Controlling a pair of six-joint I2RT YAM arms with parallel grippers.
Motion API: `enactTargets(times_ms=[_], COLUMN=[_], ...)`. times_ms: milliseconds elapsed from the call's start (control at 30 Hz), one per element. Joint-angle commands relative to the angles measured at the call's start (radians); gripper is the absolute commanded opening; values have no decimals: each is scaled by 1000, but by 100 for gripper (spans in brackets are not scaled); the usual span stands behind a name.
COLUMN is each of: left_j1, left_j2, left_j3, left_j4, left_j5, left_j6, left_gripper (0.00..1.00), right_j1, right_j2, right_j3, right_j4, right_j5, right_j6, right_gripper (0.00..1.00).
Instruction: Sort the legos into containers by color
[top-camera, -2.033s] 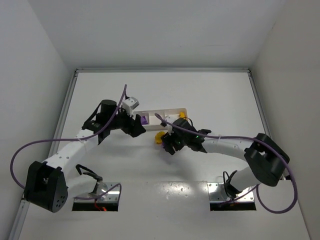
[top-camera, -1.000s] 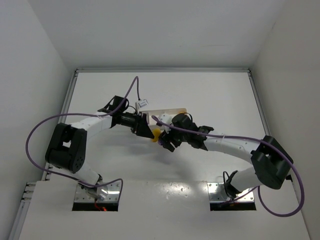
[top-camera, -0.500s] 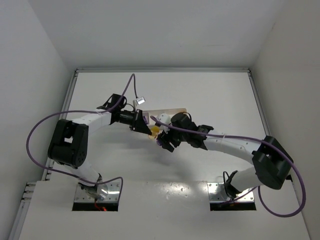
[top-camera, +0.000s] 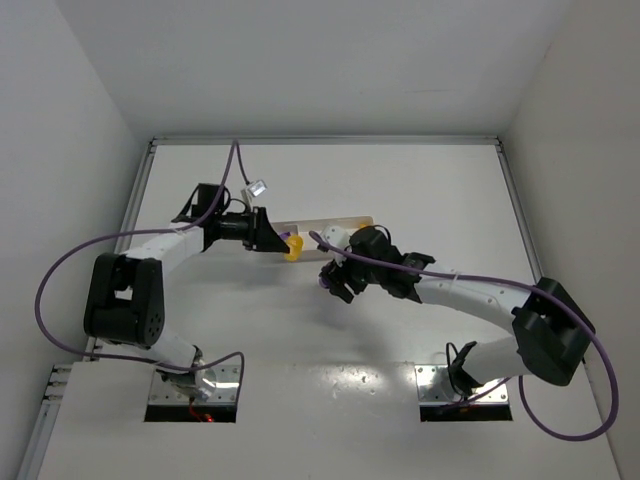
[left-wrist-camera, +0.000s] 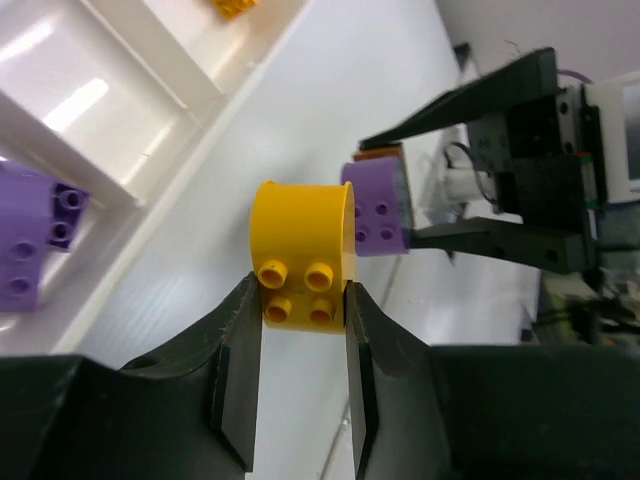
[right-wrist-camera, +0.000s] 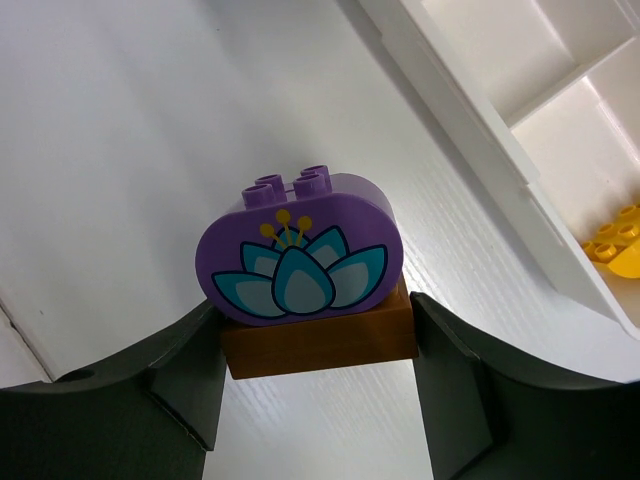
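Observation:
My left gripper (left-wrist-camera: 298, 300) is shut on a yellow lego (left-wrist-camera: 300, 255), its four studs facing the camera; from above it hangs beside the left end of the white tray (top-camera: 345, 221). My right gripper (right-wrist-camera: 315, 345) is shut on a brown lego (right-wrist-camera: 320, 345) with a purple flower-printed lego (right-wrist-camera: 298, 258) stacked on top. That stack (left-wrist-camera: 377, 208) hangs in front and to the right of the yellow lego, apart from it. In the tray's containers (left-wrist-camera: 170, 110) lie purple legos (left-wrist-camera: 30, 245) and a yellow lego (left-wrist-camera: 235, 8).
The tray's wall (right-wrist-camera: 470, 130) runs along the upper right of the right wrist view, with a yellow lego (right-wrist-camera: 620, 250) in one compartment. Both arms meet near the table's middle, in front of the tray. A raised rail edges the table.
The left gripper shut on the yellow lego, which had sat against the stack in the right gripper, and drew back left with it. The right gripper barely moved.

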Motion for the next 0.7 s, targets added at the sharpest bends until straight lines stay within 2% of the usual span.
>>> enactTargets(times_ms=[0, 100, 267, 667], left_j1=[8, -2, -80, -270], left_j2=[-65, -65, -7, 257], left_j3=[51, 86, 193, 445], left_j4=[44, 44, 35, 44], left_j5=[-152, -257, -348, -412], left_j6=[6, 6, -17, -56], left_gripper=[0, 0, 0, 0], right_j1=[-4, -13, -58, -225], right_j2=[-20, -20, -34, -166], right_j3=[3, 3, -32, -115], right_j4=[49, 59, 68, 49], right_j5=[18, 36, 68, 236], right_j6=[9, 20, 41, 104], right_gripper=[0, 0, 0, 0])
